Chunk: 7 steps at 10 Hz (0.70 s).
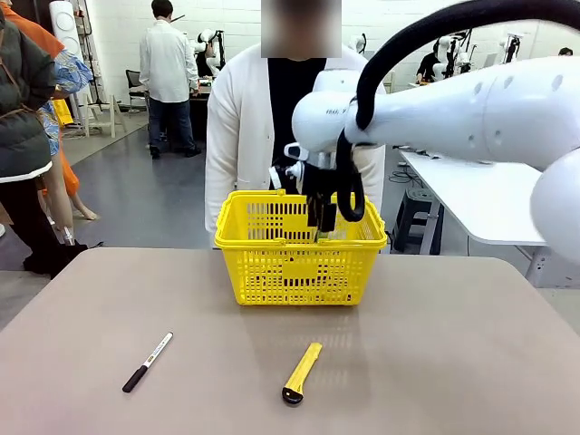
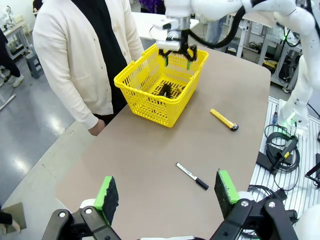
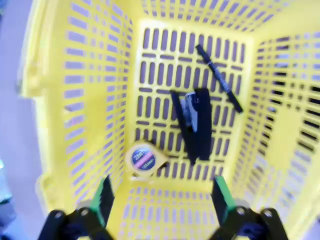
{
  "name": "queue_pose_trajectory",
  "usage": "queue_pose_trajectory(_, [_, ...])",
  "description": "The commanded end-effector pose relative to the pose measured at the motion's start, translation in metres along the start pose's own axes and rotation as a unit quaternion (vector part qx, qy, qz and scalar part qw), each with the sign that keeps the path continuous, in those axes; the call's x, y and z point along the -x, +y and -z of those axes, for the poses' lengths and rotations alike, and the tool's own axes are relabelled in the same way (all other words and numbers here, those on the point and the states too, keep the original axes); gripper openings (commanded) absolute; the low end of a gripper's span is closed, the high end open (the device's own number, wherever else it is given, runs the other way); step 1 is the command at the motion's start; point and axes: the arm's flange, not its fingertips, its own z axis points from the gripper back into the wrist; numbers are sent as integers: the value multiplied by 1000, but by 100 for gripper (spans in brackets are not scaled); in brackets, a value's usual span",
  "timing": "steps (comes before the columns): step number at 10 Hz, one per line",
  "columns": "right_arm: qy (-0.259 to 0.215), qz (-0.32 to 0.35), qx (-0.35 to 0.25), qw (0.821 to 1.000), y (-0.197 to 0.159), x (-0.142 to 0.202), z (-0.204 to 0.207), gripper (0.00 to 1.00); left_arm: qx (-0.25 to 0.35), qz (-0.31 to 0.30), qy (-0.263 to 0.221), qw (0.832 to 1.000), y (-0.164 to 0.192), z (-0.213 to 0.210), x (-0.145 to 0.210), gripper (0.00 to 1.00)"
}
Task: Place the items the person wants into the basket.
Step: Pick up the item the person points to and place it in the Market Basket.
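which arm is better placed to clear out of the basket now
Right: the right gripper hangs open over the basket, directly above the stapler. The left gripper is open near the marker.

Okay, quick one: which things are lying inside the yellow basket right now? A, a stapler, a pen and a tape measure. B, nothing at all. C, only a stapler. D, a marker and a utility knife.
A: the right wrist view looks down into the basket and shows the stapler, the pen and the tape measure on its floor.
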Motion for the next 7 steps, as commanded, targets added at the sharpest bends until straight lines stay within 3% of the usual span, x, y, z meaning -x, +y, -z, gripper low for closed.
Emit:
queue_pose_trajectory(1, [-43,81,32,995,98,52,-39,100,4,1,1,1000,0,-1,-2,100])
queue_pose_trajectory(4, [-86,192,47,976,204,122,-70,100,4,1,1,1000,0,-1,-2,100])
queue_pose_trajectory(7, [-122,293,40,947,258,173,-71,100,4,1,1,1000,0,-1,-2,100])
